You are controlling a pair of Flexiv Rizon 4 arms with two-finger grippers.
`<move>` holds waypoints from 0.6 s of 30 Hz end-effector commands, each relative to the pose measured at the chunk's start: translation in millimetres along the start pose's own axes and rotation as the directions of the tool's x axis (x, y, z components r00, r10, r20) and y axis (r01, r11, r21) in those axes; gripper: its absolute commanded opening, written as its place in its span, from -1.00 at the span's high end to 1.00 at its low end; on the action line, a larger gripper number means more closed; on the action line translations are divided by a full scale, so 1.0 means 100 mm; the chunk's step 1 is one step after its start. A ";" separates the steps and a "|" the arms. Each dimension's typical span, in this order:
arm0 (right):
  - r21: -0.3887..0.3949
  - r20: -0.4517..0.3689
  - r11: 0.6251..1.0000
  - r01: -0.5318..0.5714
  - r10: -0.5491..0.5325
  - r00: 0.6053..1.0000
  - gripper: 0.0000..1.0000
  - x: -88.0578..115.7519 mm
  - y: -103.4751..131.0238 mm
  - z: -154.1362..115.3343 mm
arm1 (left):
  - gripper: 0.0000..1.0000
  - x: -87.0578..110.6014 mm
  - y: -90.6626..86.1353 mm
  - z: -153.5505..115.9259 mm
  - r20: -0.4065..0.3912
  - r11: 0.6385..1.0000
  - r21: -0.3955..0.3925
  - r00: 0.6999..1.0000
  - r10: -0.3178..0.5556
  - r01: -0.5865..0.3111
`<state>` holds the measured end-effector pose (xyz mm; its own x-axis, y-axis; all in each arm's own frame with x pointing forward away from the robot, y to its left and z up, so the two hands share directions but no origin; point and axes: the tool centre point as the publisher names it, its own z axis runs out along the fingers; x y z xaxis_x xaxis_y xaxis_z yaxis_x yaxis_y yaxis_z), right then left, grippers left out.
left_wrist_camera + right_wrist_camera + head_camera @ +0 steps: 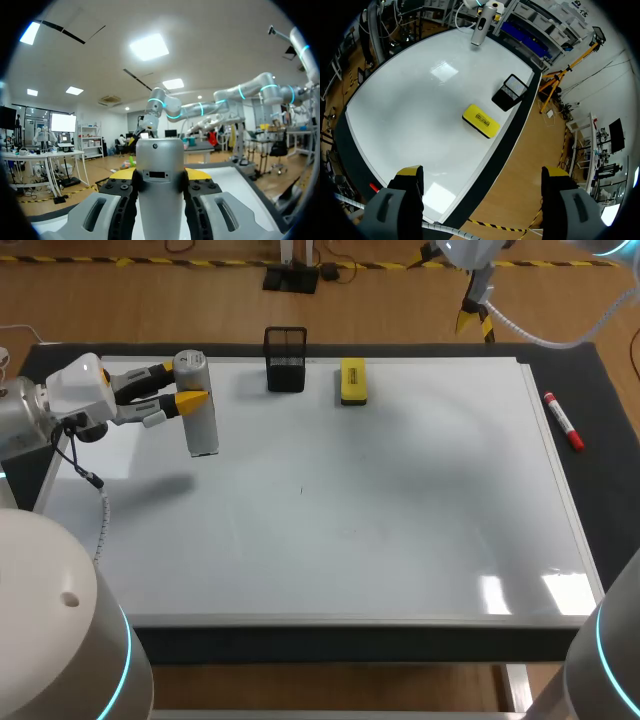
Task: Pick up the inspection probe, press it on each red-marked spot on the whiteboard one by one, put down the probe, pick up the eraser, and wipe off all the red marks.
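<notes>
My left gripper (183, 388) is shut on the inspection probe (201, 412), a silver cylinder held upright over the whiteboard's (380, 500) far left corner. In the left wrist view the probe (160, 190) stands clamped between the black pads, with the left gripper (160, 176) around it. The yellow eraser (353, 380) lies by the board's far edge. My right gripper (476, 322) hangs open and empty beyond the table's far side. From the right wrist, the right gripper (482, 172) looks down on the eraser (481, 120) and the distant probe (481, 27). No red marks show on the board.
A black mesh holder (286, 360) stands at the far edge, left of the eraser. A red marker (563, 420) lies on the dark mat (600, 440) right of the board. The same holder (510, 92) and marker (374, 187) show in the right wrist view.
</notes>
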<state>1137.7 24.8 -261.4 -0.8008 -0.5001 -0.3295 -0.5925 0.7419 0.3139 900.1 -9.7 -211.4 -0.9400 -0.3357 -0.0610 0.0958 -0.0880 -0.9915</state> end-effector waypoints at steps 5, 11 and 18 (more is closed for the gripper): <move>0.002 -0.005 1.000 0.001 -0.001 1.000 -1.00 -0.01 -0.01 -0.01 | 1.00 0.00 -0.01 0.00 0.001 1.000 0.001 1.000 0.001 -0.001; 0.002 -0.005 1.000 0.001 -0.001 1.000 -1.00 -0.01 -0.01 -0.01 | 1.00 0.01 0.00 0.01 -0.005 1.000 0.000 1.000 -0.001 0.001; 0.002 -0.005 1.000 0.001 -0.001 1.000 -1.00 -0.01 -0.01 -0.01 | 1.00 -0.24 -0.05 0.13 -0.056 1.000 0.005 0.998 0.008 -0.008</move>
<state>1137.8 24.6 -261.5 -0.8010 -0.4995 -0.3300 -0.5922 0.7419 0.3144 906.7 -14.3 -205.5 -0.9449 -0.3186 -0.0747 0.1073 -0.0862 -0.9905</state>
